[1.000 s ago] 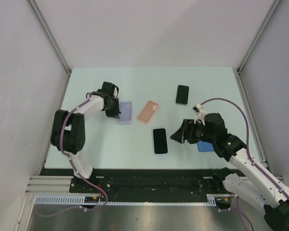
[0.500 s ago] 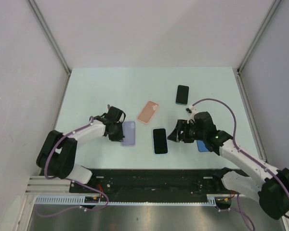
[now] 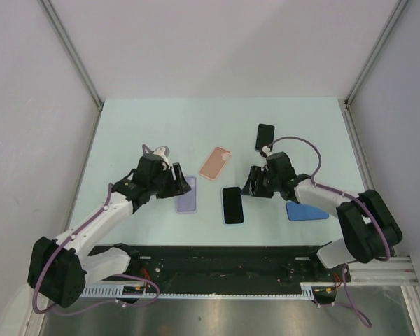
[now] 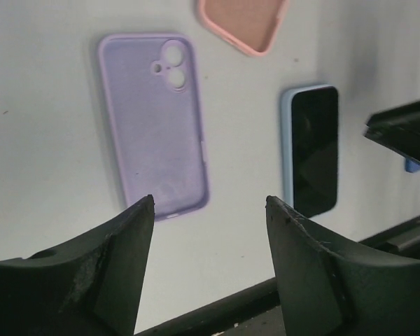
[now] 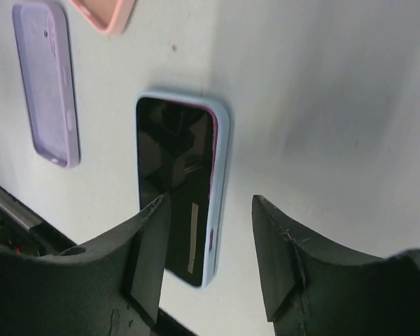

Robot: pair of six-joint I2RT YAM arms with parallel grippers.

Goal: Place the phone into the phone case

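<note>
The phone lies screen-up on the worktop, beside the empty lilac case but apart from it. The left gripper hangs spread above the case, holding nothing. The right gripper hovers parted over the phone's edge — contact unclear.

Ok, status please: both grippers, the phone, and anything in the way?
Left gripper open, empty, at lilac case. Right gripper open at blue-edged phone, not gripping. Nothing between phone and case.
</note>
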